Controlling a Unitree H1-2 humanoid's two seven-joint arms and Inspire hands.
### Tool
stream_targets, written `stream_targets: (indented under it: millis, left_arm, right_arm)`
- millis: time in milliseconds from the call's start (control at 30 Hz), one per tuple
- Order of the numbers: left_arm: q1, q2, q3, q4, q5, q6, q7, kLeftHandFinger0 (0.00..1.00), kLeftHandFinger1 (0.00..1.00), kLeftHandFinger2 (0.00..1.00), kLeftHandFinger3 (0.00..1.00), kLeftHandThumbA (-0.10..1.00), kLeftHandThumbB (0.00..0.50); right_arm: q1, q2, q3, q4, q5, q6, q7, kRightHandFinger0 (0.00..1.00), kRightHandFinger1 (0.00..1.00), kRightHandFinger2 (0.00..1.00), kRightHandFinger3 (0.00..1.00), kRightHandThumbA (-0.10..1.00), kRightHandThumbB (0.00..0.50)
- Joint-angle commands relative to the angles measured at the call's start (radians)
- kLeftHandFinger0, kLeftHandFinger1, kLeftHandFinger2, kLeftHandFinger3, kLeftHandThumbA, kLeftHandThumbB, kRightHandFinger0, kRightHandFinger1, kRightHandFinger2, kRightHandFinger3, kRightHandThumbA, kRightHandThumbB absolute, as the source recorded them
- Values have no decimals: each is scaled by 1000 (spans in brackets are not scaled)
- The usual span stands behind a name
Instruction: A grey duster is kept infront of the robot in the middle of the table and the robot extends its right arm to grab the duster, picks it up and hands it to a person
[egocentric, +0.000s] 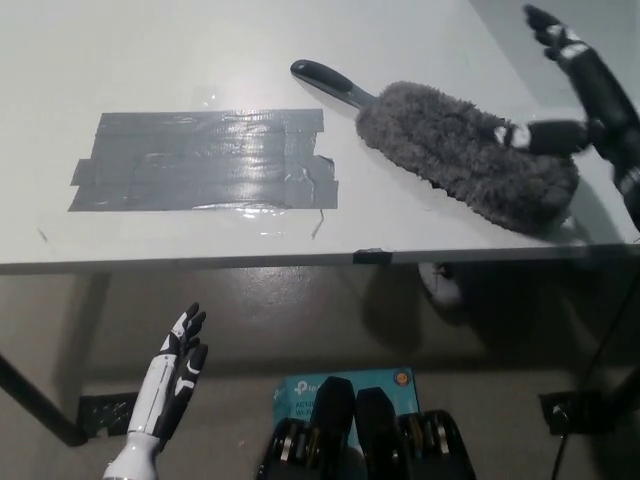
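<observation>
At two o'clock on the white table (200, 50) lies the grey duster (465, 150), its fluffy oblong head near the front edge, its slim glossy black handle (325, 80) pointing to eleven o'clock. Over the head's three-o'clock end hovers the black right hand (580, 95), fingers spread, apparently not touching. A grasp on soft pile could slip, or nudge the duster off the edge. Shiny grey tape (200, 160) lies at nine o'clock. Below the table, the white left hand (172, 378) rests at seven o'clock, fingers apart.

Our two hands, unlike in colour

Our left hand (172, 375) is white with black fingertips; our right hand (578, 85) is black with pale bands.
</observation>
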Motion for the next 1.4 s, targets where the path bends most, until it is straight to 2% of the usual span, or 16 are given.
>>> stream_targets:
  millis: [0, 200, 267, 333, 500, 767, 967, 1067, 1100, 1133, 1200, 1233, 1267, 1300, 1333, 1367]
  left_arm:
    - [-9, 12, 1, -17, 8, -49, 17, 992, 1000, 1000, 1000, 972, 241]
    - [-17, 8, 0, -9, 6, -50, 24, 989, 1000, 1000, 1000, 971, 250]
    - [-14, -3, 3, -13, 4, -49, 28, 983, 1000, 1000, 1000, 960, 236]
    - [-14, -2, 4, -14, 2, -49, 28, 980, 1000, 1000, 1000, 957, 235]
    - [-24, 0, 9, -20, -1, -39, 21, 975, 1000, 1000, 1000, 955, 240]
    - [-24, 2, 12, -30, -9, -47, 17, 961, 1000, 1000, 1000, 949, 234]
    - [-24, 4, 10, -24, -9, -49, 18, 968, 1000, 1000, 1000, 957, 245]
    - [-19, 6, 7, -26, -18, -50, 18, 959, 1000, 1000, 1000, 946, 244]
    - [-18, 7, 7, -28, -19, -50, 19, 956, 1000, 1000, 1000, 943, 244]
    - [-18, 8, 7, -28, -17, -50, 20, 955, 1000, 1000, 1000, 943, 244]
    - [-20, 11, 7, -31, -9, -50, 22, 954, 1000, 1000, 1000, 945, 243]
    - [-23, 11, 10, -32, -8, -49, 20, 954, 1000, 1000, 1000, 947, 243]
    - [-23, 11, 10, -32, -12, -49, 17, 955, 1000, 1000, 1000, 946, 243]
    - [-22, 9, 12, -34, -16, -49, 13, 957, 1000, 1000, 1000, 945, 245]
    - [-23, 8, 13, -36, -18, -49, 11, 957, 1000, 1000, 1000, 944, 246]
    - [-22, 7, 14, -43, -16, -41, 11, 958, 1000, 1000, 1000, 943, 248]
  right_arm:
    - [-225, -31, 125, 247, -134, 67, 84, 1000, 1000, 1000, 1000, 1000, 462]
    - [-370, 16, 254, 534, -193, 48, 116, 1000, 1000, 1000, 1000, 1000, 481]
    - [-429, 51, 298, 676, -200, 17, 144, 1000, 1000, 1000, 1000, 1000, 432]
    - [-453, 73, 308, 749, -193, -4, 146, 1000, 1000, 1000, 1000, 1000, 427]
    - [-499, 129, 372, 923, -231, -41, 131, 1000, 1000, 1000, 1000, 1000, 499]
    - [-502, 180, 404, 1094, -259, -37, 103, 1000, 1000, 1000, 1000, 1000, 500]
    - [-479, 191, 403, 1128, -262, -68, 155, 1000, 1000, 1000, 1000, 1000, 500]
    - [-463, 208, 460, 1151, -324, -51, 144, 1000, 1000, 1000, 1000, 1000, 500]
    - [-458, 210, 470, 1156, -334, -49, 135, 1000, 1000, 1000, 1000, 966, 500]
    - [-455, 211, 477, 1159, -339, -47, 128, 1000, 1000, 1000, 1000, 896, 471]
    - [-450, 213, 478, 1170, -339, -24, 115, 1000, 1000, 1000, 1000, 836, 500]
    - [-446, 214, 452, 1173, -318, -11, 87, 1000, 1000, 1000, 1000, 706, 490]
    - [-442, 212, 442, 1172, -310, -14, 71, 1000, 1000, 1000, 1000, 571, 453]
    - [-431, 208, 417, 1170, -292, -23, 32, 1000, 1000, 1000, 1000, 292, 371]
    - [-424, 206, 395, 1168, -277, -29, 1, 728, 837, 978, 1000, 275, 396]
    - [-416, 200, 395, 1166, -285, -46, -13, 410, 587, 707, 984, 117, 342]
